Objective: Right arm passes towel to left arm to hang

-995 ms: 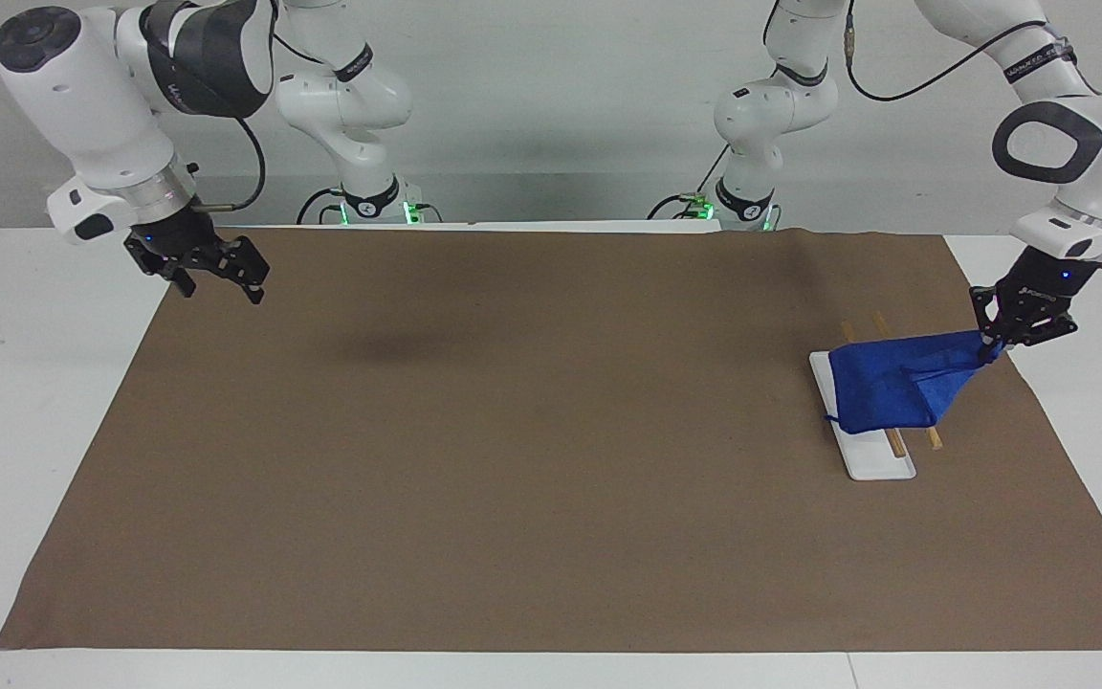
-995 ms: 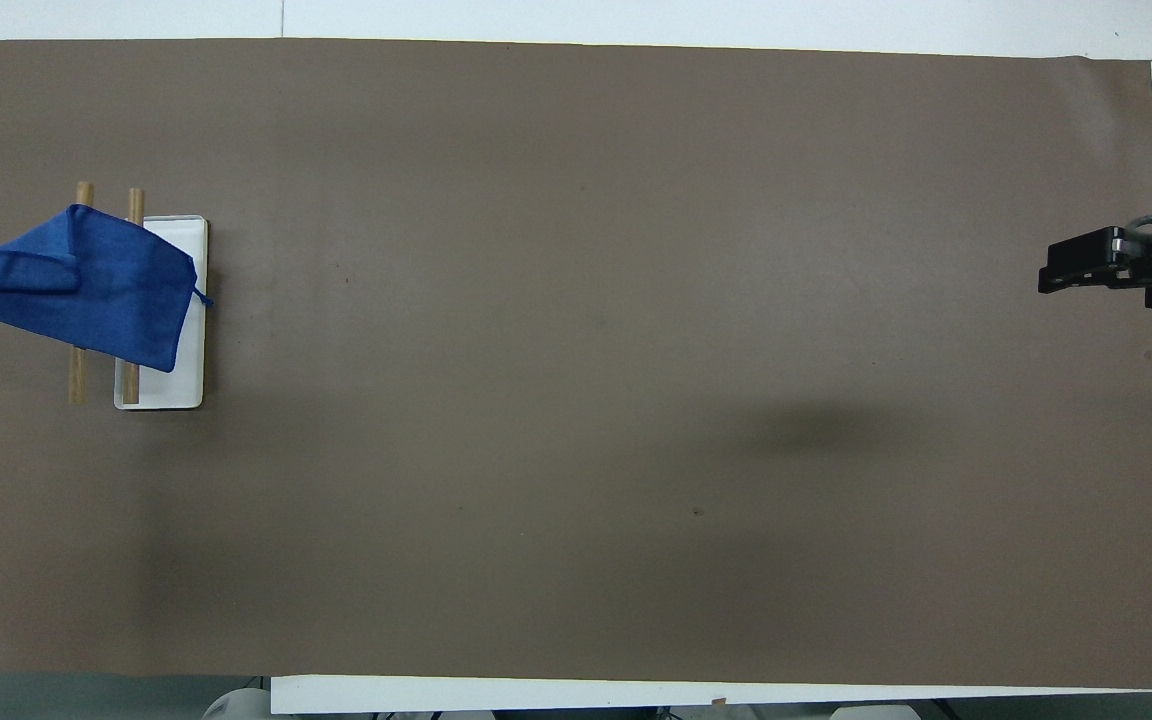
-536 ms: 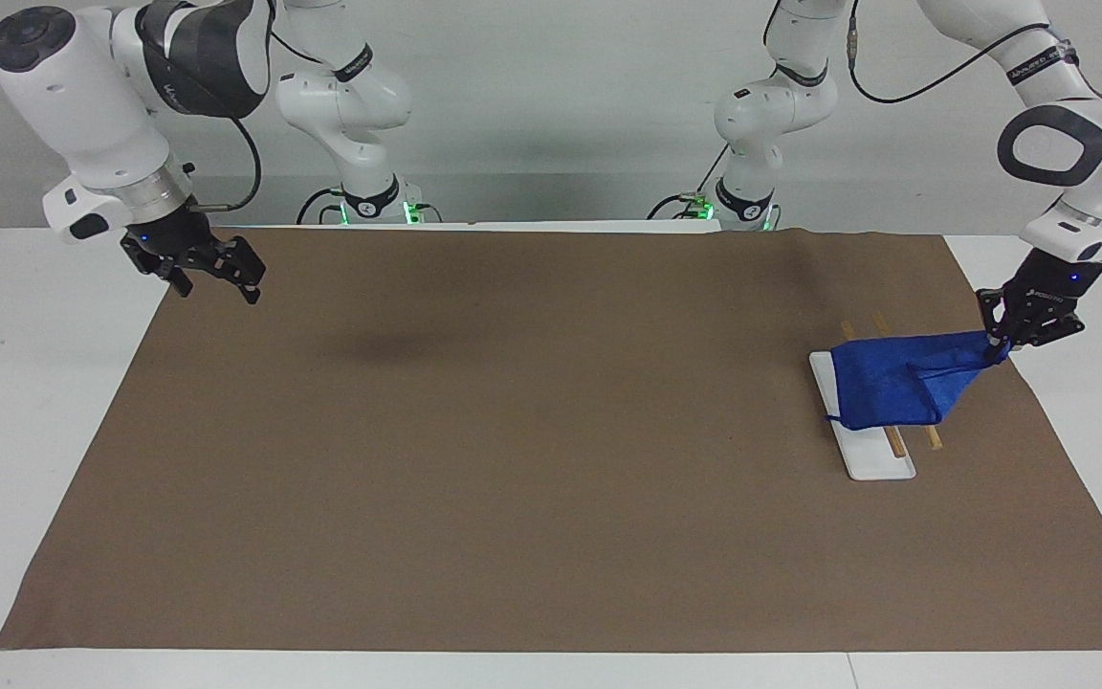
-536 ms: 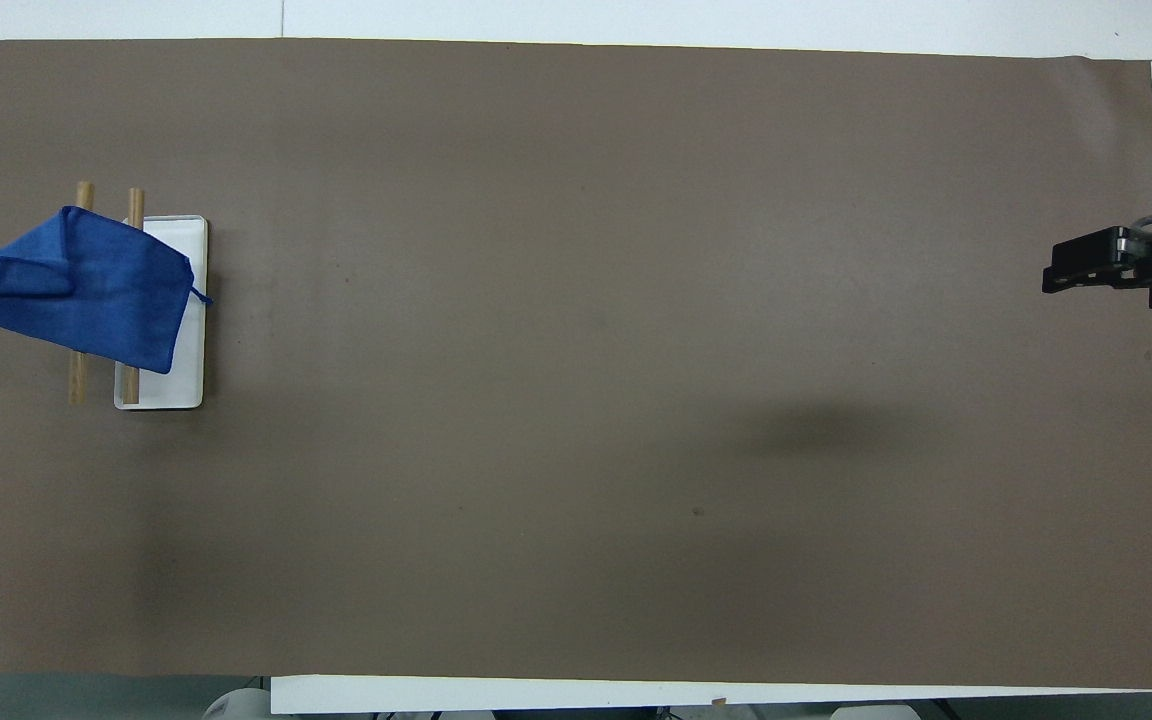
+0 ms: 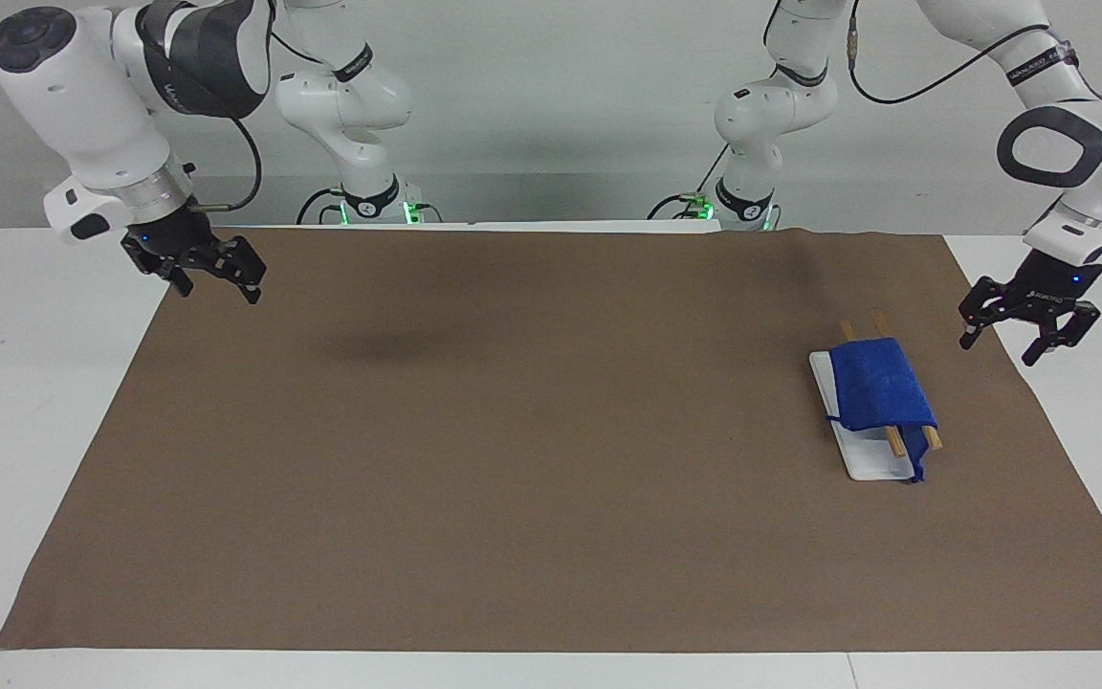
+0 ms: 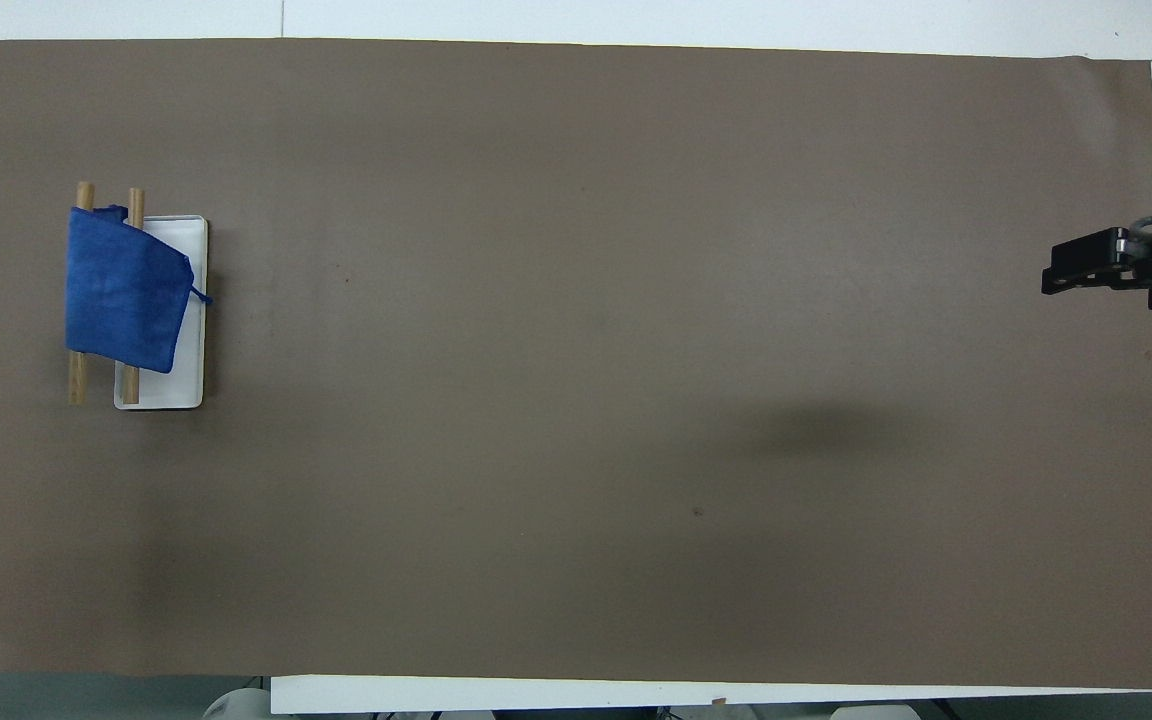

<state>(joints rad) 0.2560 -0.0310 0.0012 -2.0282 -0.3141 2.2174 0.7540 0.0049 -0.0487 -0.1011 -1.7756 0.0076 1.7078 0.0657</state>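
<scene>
A white table (image 5: pixel 15 402) carries a large brown mat (image 5: pixel 513 459). On the mat, toward the left arm's end, sits a white base (image 5: pixel 871 464), seemingly a rack's foot.

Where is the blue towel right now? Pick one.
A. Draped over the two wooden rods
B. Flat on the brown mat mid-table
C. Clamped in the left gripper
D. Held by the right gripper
A: the towel lies over the wooden rods, and the open left gripper is clear of it.

no readable text, labels or numbers.
</scene>
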